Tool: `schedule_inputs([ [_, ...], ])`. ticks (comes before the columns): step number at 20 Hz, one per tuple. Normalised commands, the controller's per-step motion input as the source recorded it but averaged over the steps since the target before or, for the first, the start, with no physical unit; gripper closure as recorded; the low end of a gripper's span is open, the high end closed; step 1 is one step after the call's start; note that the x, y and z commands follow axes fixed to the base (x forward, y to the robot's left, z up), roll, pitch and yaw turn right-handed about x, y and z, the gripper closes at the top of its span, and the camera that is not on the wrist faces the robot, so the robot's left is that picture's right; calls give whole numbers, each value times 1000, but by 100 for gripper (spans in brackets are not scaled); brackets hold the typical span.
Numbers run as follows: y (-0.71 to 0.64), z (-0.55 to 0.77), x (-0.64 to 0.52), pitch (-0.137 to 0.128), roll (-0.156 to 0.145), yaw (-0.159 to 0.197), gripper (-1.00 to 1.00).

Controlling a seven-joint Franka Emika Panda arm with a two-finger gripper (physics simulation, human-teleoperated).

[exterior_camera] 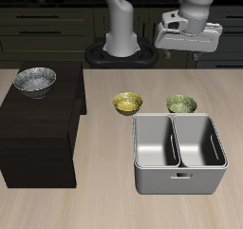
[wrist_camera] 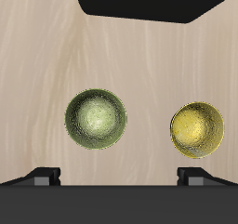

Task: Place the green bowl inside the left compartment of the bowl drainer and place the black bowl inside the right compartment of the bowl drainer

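Observation:
The green bowl (exterior_camera: 181, 104) (wrist_camera: 96, 119) sits on the table just behind the bowl drainer (exterior_camera: 180, 179) (wrist_camera: 112, 0), whose two grey wells are empty. On top of a dark cabinet stands the black bowl (exterior_camera: 34, 81), speckled and metallic, far from the drainer. My gripper (exterior_camera: 188, 45) (wrist_camera: 119, 177) hangs high above the table, behind the green bowl and well clear of it. It is open, its fingertips (wrist_camera: 42, 175) wide apart with nothing between them.
A small yellow bowl (exterior_camera: 127, 103) (wrist_camera: 197, 129) sits on the table beside the green bowl. The dark cabinet (exterior_camera: 38, 128) under the black bowl stands as a tall block on the table. The robot's base (exterior_camera: 121, 43) is at the back.

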Motion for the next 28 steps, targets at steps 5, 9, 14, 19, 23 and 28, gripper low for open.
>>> schedule_inputs([
  [5,69,-87,116,16,-16,-17,-100],
  [9,-37,-238,33,-4,-21,-23,-100],
  [14,-36,-293,-112,-36,5,-15,-100],
  [19,-31,-308,-113,-4,3,-24,-100],
  [23,-41,-318,-61,5,-3,-24,-100],
  [28,-56,-516,-32,25,-12,-50,-100],
])
